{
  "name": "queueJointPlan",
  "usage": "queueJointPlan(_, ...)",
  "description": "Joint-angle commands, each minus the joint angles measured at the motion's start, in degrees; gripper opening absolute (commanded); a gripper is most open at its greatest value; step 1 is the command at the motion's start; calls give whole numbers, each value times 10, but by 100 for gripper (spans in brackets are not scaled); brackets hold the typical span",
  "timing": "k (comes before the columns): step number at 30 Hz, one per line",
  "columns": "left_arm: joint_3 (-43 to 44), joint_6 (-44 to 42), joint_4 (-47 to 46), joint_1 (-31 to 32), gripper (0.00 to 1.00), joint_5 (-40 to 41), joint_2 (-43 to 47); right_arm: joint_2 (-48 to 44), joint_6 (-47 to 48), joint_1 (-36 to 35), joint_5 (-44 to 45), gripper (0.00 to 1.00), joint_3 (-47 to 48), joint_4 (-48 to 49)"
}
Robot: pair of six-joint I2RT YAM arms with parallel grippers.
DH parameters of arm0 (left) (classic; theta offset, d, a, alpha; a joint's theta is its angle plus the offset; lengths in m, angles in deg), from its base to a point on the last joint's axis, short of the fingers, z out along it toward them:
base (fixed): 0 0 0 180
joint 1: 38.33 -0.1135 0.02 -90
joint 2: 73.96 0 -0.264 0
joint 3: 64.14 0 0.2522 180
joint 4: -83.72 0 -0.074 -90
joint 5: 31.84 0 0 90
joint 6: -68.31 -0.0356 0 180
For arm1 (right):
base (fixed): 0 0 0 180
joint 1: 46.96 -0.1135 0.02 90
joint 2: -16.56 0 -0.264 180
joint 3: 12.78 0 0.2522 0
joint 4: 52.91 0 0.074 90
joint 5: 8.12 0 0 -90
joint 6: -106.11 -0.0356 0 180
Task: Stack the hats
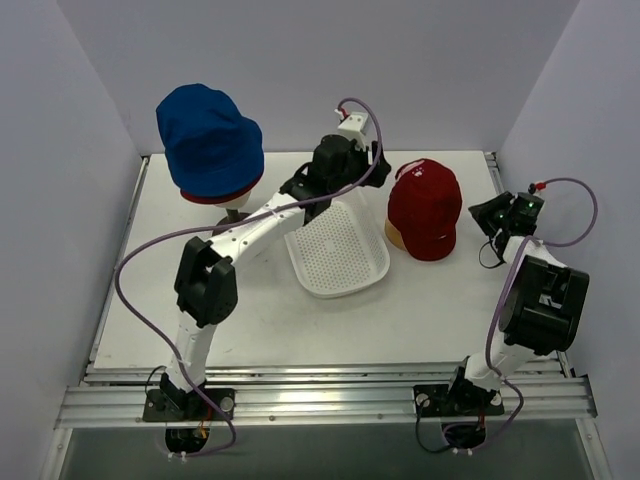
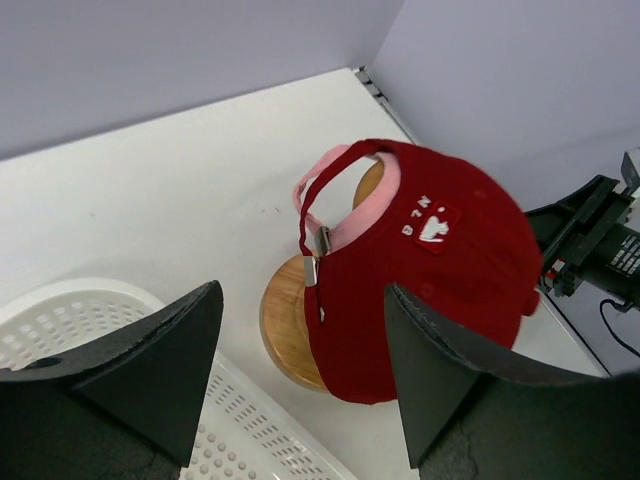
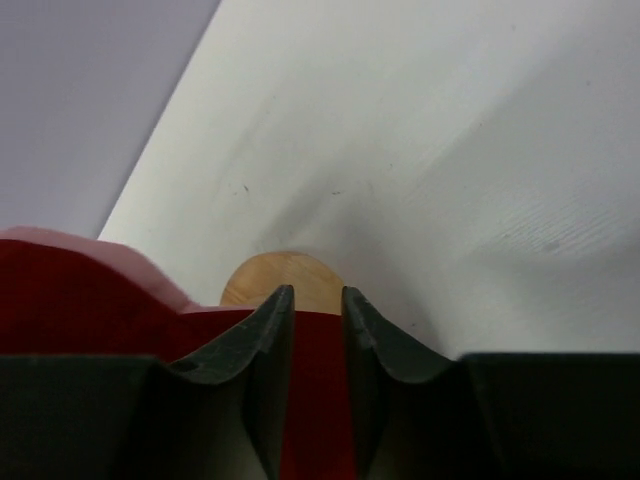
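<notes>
Left hand [image 2: 300, 300] hangs empty over the basket [image 2: 90, 310] rim, fingers wide apart, facing the red cap [image 2: 440, 270]. That cap sits over a pink cap [image 2: 375, 205] on a wooden stand [image 2: 285, 330]. Right hand [image 3: 318, 295] shows a narrow gap at the cap's far edge, likely to steady it; whether it pinches fabric cannot be told. Well apart, at the bench [image 1: 250, 320] left, a blue hat [image 1: 210, 135] tops a dark red hat [image 1: 215, 197].

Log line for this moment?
left claw open over white perforated basket | right claw slightly parted beside red peaked cap | blue bucket hat over dark red hat
</notes>
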Motion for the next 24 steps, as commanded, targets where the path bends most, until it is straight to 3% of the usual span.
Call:
queueJointPlan(1,-16,-27,23,7,74,21,73,-70,20,-6,47,25,31,-43)
queueJointPlan(8,-132,-50,39,38,76,74,195,-204,6,-73,117,56,22,-100)
queueJointPlan(12,-206,-48,41,41,79,81,269,-257,7,-146,206,63,37,-143)
queueJointPlan(14,-262,-45,39,41,80,91,320,-274,10,-188,249,79,54,-174)
queueJointPlan(18,-320,-42,62,43,81,88,373,-282,8,-255,328,80,79,-225)
queueJointPlan(24,-323,-51,139,54,84,124,412,-233,6,-310,392,79,129,-316)
